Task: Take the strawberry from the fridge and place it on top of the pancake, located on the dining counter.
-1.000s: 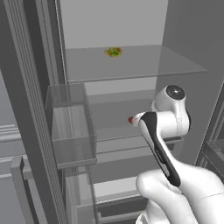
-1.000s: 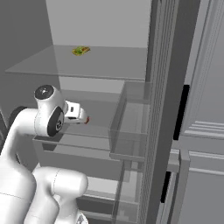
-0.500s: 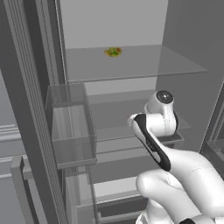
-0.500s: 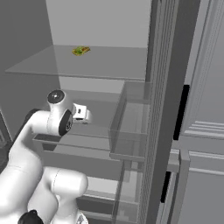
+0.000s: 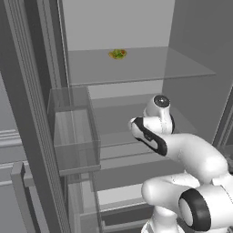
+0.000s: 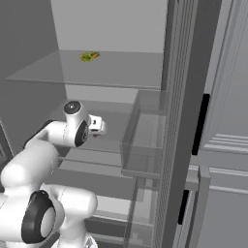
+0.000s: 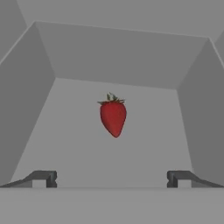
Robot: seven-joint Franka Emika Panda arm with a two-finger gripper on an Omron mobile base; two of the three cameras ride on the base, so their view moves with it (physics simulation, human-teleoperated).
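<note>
Lying on the pale shelf floor inside the fridge [image 5: 191, 54], the strawberry [image 7: 113, 116] sits at the centre of the hand view, its long axis running 12 to 6 o'clock, green leaves at 12 and pointed tip at 6. The gripper [image 7: 112, 178] faces it with fingers [image 7: 43, 178] spread wide, holding nothing, well short of the fruit. On the glass shelf above lies a small yellow-green item [image 5: 118, 53].

cabinets [image 6: 227, 145]: light grey panelled, black handles | light: flat, even, grey
</note>
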